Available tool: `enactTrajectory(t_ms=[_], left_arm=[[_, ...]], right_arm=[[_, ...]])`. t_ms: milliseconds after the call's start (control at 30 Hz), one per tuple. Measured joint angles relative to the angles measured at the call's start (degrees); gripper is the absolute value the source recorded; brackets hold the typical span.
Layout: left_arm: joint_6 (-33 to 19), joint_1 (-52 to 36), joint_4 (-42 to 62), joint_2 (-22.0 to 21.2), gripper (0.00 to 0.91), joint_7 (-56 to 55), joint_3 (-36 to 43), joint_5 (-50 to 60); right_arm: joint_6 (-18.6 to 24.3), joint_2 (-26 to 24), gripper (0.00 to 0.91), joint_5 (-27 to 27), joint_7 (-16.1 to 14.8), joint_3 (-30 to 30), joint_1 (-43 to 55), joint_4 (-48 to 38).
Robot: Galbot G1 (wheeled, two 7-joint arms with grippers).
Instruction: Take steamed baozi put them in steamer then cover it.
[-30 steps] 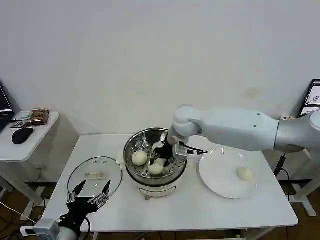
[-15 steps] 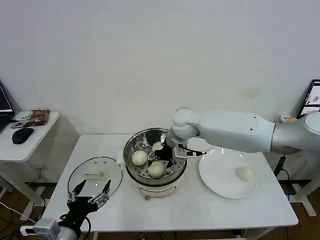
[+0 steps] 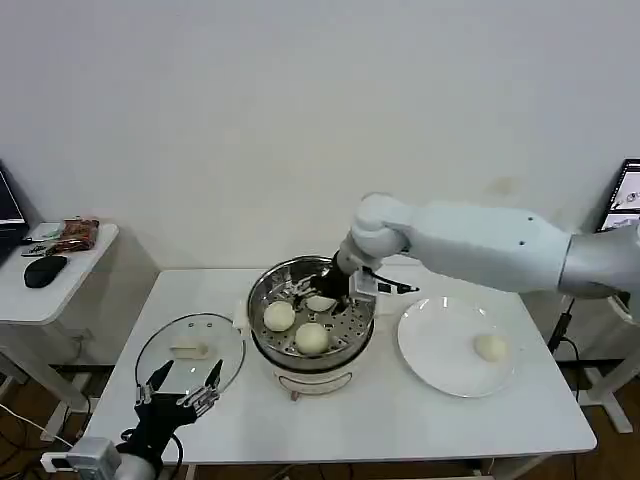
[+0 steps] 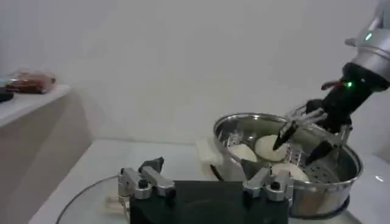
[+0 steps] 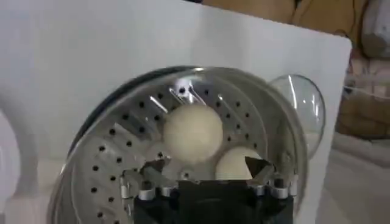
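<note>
Nearest you in the head view, the left gripper (image 3: 180, 392) sits at the table's (image 3: 400, 420) front-left edge, fingers spread, holding nothing. It hovers just at the near rim of the cover (image 3: 190, 350), which lies flat on the table left of the steamer (image 3: 312, 320), handle up. In the left wrist view you see the same gripper's fingertips (image 4: 141, 180) apart over the glass cover (image 4: 91, 204).

Next back, the steamer stands mid-table on its white pot base (image 3: 310, 378). You have three baozi inside: one front-centre (image 3: 312, 338), one left (image 3: 279, 316), one toward the back (image 3: 321, 303), partly tucked under the right gripper. The right wrist view shows two of them clearly on the perforated floor, a big one (image 5: 192, 134) and another (image 5: 239, 164) close beside it.

To the right, a white plate (image 3: 440, 355) sits just beside the steamer with the fourth baozi (image 3: 490, 347) on its right half.

Farthest, the right gripper (image 3: 352, 287) hangs over the steamer's back-right rim, fingers spread and empty. The left wrist view confirms it: right gripper (image 4: 308, 131) fingers splayed above the buns, touching none.
</note>
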Motion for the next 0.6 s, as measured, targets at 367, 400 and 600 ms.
enactTrajectory(t_ms=[367,400,600], left_arm=[[-0.02,-0.21,-0.26,0.31,0.907,-0.05,0.09,-0.16],[-0.01,-0.24,-0.26,0.3,0.907,-0.05,0.09,-0.24],[-0.01,0.02,-0.45,0.18,0.907,-0.06,0.12,-0.53]], right_arm=[[-8.62,-6.75,0.907,10.48,-1.13,-4.44,6.16,2.96],[-9.49,-7.41,0.907,11.58,-1.29,-4.98,6.73,3.23],[-14.79,-12.11,0.907,18.37,-2.89,-9.21,10.39,3.83]])
